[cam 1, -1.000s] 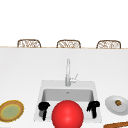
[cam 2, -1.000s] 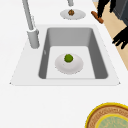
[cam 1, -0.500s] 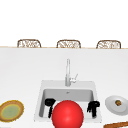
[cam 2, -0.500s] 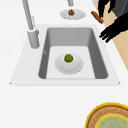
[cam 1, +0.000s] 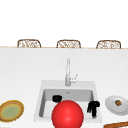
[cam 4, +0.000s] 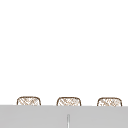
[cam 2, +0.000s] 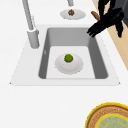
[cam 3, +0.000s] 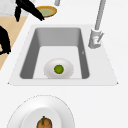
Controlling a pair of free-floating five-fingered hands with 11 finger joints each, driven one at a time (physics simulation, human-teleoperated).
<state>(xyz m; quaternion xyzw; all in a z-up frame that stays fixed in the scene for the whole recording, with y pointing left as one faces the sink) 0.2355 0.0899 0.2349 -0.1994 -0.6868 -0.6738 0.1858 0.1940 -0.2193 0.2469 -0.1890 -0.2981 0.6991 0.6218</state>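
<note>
The right hand (cam 1: 93, 107) hung over the near right corner of the sink (cam 1: 41, 100), its fingers hanging straight down toward the basin and holding nothing. In the left side view the left hand (cam 2: 106, 22) reached out flat above the sink's rim, fingers stretched over the edge, again with nothing in them. Below and ahead of those fingers, well apart from them, a small green fruit (cam 2: 68, 58) sat in a shallow white dish (cam 2: 75, 66) on the basin floor, in the middle where it could not roll off.

The left hand (cam 1: 56, 98) floated across the basin from the right one, above the sink's near rim, left of the middle. A large red ball (cam 1: 67, 115) bulked between the two hands, nearer me. The faucet (cam 1: 68, 72) stood beyond both at the back rim. Just outside the right hand lay a white plate (cam 1: 111, 106) bearing a brown morsel (cam 1: 118, 102), with a brown sausage-like piece (cam 2: 95, 15) close by it. Out past the left hand rested a yellow-rimmed plate (cam 1: 3, 113).
</note>
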